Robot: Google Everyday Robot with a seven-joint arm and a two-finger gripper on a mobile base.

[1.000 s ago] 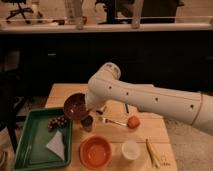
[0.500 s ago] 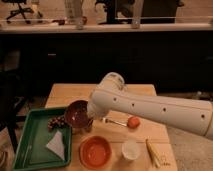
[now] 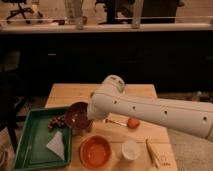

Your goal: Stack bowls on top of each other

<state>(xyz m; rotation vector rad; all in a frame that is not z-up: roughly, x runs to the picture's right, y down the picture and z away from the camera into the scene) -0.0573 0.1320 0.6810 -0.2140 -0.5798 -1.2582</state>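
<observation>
Fingers of the gripper (image 3: 88, 121), tucked under the arm (image 3: 150, 112), clamp the tilted maroon bowl (image 3: 76, 115).

Green tray (image 3: 30, 145) w/ napkin (image 3: 56, 146), white cup (image 3: 130, 149), orange obj (image 3: 133, 122) on table (image 3: 70, 94).

On table (image 3: 65, 94), toward 9 o'clock: tray (image 3: 29, 146), napkin (image 3: 57, 145) inside. Over tray's 3 o'clock rim: smaller bowl (image 3: 76, 116). Just beside it at 4 o'clock, mostly hidden under arm (image 3: 150, 111): hand (image 3: 93, 117). At 5 o'clock from smaller bowl, apart: wider bowl (image 3: 95, 151). At its 3 o'clock: cup (image 3: 130, 150).
</observation>
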